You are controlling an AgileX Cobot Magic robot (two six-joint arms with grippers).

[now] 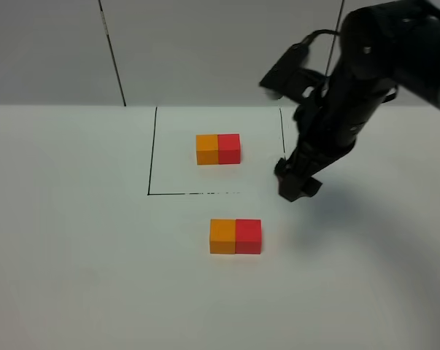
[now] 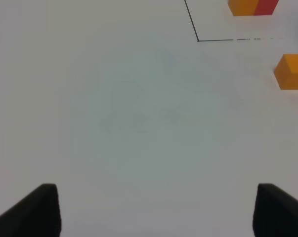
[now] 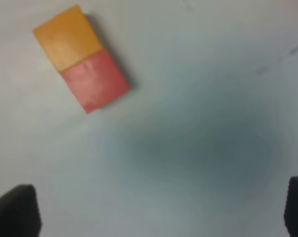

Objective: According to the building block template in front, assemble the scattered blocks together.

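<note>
Start at the left of the white counter point(image 1: 74, 240): your left arm does not appear in the high view, and its wrist camera shows the left tool point(image 2: 156, 210) spread wide, the two dark fingertips point(image 2: 37, 210) standing far apart over bare surface with nothing between them. Moving right, a thin black outline point(image 1: 152, 153) marks a box on the far middle of the counter, and inside it sits the building block template point(image 1: 218, 149), orange half on the left and red half on the right, joined as one bar. Nearer to you, just outside the box's near line, lie the scattered blocks: the orange cube point(image 1: 222, 236) on the left and the red cube point(image 1: 248, 236) on the right, touching side by side and lined up the same way as the template. Further right, your right arm point(image 1: 351, 95) reaches down from the far right corner, and the right tool point(image 1: 298, 186) hangs above the counter beside the box's right line, apart from both pairs. Its wrist view shows the finger tips spread wide at the frame edges, empty, with the joined orange and red pair off to one side.
</note>
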